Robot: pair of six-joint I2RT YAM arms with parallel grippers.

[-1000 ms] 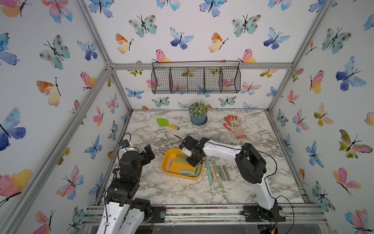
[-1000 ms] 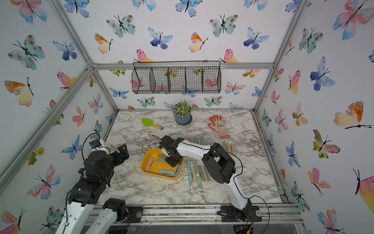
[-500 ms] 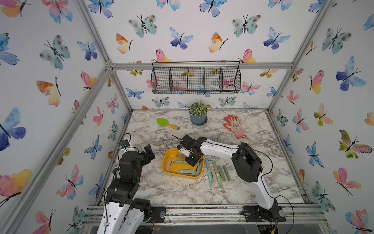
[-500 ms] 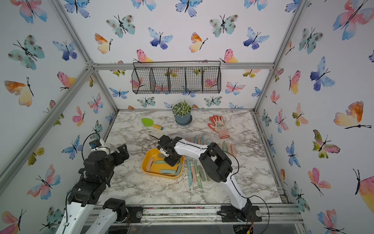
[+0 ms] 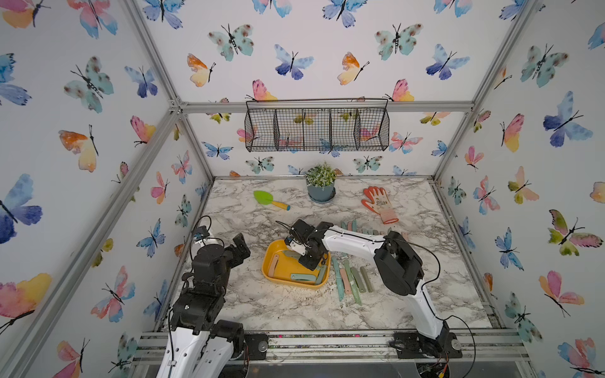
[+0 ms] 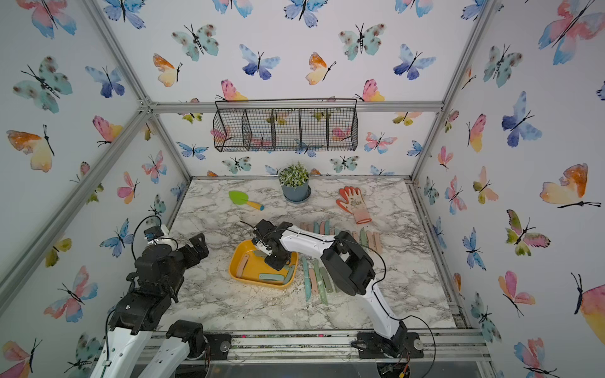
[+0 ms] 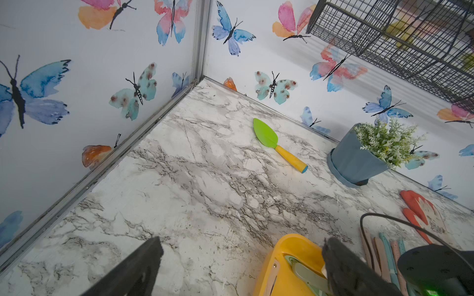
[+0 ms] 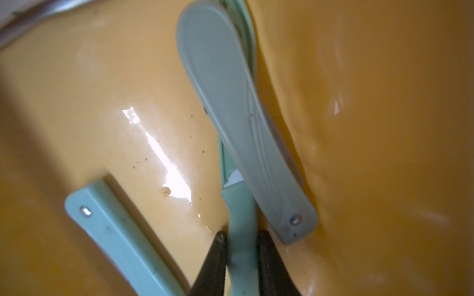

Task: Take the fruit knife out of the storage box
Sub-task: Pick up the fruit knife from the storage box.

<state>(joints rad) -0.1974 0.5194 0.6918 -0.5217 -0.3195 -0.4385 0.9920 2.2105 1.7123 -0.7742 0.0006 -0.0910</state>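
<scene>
The right jaws pinch narrow on the mint-green fruit knife [image 8: 241, 220] in the storage box [image 8: 89, 115]; left jaws gape wide.

The right hand [image 8: 242, 237] has closed on a fruit knife [image 8: 239, 205]

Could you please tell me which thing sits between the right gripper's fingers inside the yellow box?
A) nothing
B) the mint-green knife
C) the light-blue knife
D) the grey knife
B: in the right wrist view the right gripper has a finger pressed on each side of the mint-green knife in the box, while the grey knife lies beside it, ungripped.
</scene>
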